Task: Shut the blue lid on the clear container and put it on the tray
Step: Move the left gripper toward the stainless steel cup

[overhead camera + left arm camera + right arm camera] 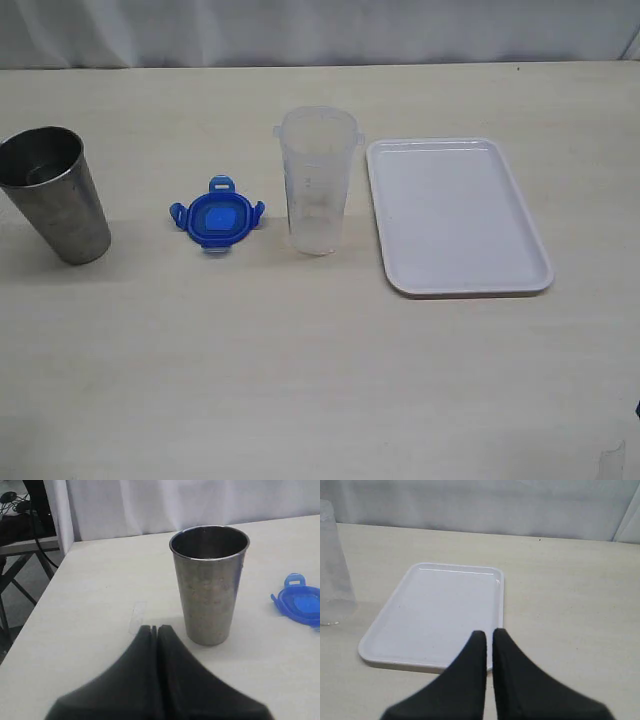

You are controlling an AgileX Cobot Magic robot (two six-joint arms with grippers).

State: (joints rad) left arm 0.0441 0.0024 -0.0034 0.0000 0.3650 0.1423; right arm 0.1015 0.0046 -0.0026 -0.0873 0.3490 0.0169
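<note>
On the table (300, 380), exterior view: blue lid (217, 222) lies between metal cup (58, 195) and upright clear container (319, 180), tray (455, 215) just beside it; left wrist view: left pincer (155, 628) pressed together, empty, cup just ahead, lid farther off; right wrist view: right pincer (489, 632) together, empty, tray directly ahead.

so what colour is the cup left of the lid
Dull grey metal cup, clearest in the left wrist view.

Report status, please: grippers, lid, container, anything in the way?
Left gripper shut, empty; right gripper shut, empty. Lid off, lying beside upright container. Tray next to container. Metal cup beyond lid, not blocking.
</note>
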